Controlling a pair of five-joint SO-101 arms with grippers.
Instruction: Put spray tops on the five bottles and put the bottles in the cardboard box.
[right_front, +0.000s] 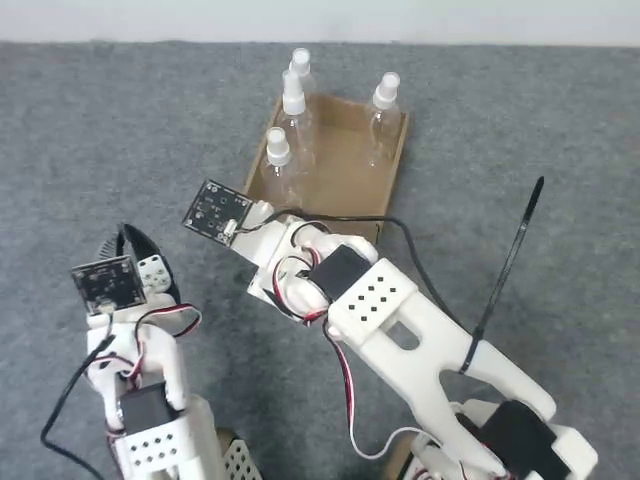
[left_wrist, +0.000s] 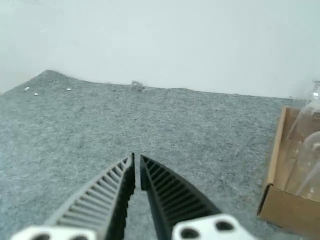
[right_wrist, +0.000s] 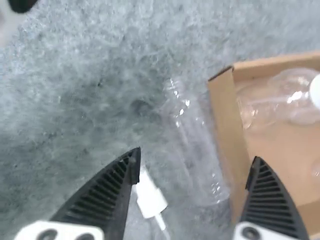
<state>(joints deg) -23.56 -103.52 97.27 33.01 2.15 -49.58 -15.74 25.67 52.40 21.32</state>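
The right tool (right_wrist: 196, 160) hangs spread wide over a clear bottle (right_wrist: 192, 145). The bottle lies on its side on the grey desk (right_wrist: 75, 90) between the two fingers, and neither appears to touch it. It runs along the outer wall of the cardboard box (right_wrist: 225, 120), just beside it, its threaded neck bare. A white spray top (right_wrist: 150, 197) lies loose on the desk near the bottle's base end, close to one finger. Inside the box, four bottles (right_front: 293, 110) stand upright with white tops on. The left tool (left_wrist: 137, 162) sits well apart from the box, its fingers drawn to a thin slit, holding nothing
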